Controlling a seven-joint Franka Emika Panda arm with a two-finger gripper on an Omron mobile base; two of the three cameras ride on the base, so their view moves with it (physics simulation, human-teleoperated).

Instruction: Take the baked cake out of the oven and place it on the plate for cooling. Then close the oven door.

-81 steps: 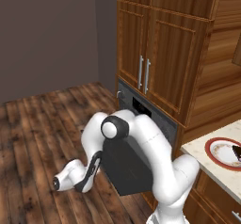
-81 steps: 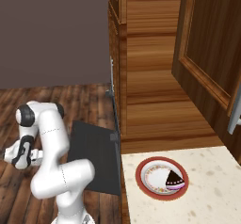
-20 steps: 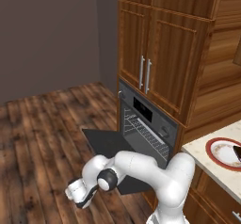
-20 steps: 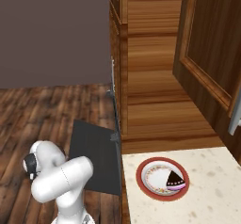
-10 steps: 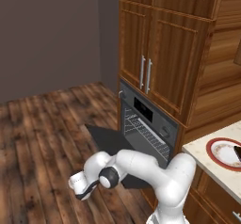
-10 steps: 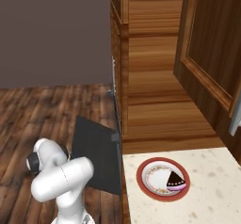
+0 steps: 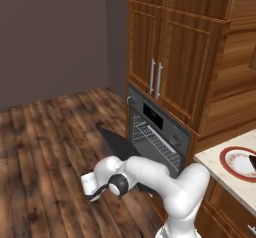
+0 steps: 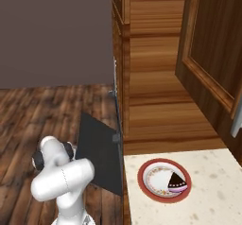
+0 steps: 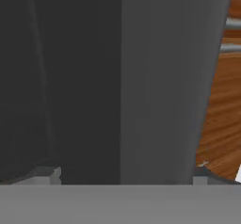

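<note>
The baked cake, a small dark chunk, lies on the round red-rimmed plate on the counter; both also show at the right edge, cake on plate. The oven stands open with its wire rack showing. Its dark grey oven door hangs partly raised, tilted between flat and upright. My arm bends low beside the door, the hand near the floor under its outer face. In the hand view my gripper is open, its fingertips wide apart against the door panel.
Wooden cabinets with silver handles rise above the oven. A speckled counter runs to the right of it. A large wooden cabinet door hangs shut above the counter. Wood floor spreads left of the oven.
The oven door has swung up from lying flat to a steeper tilt. My hand has moved in toward the oven with it, staying low.
</note>
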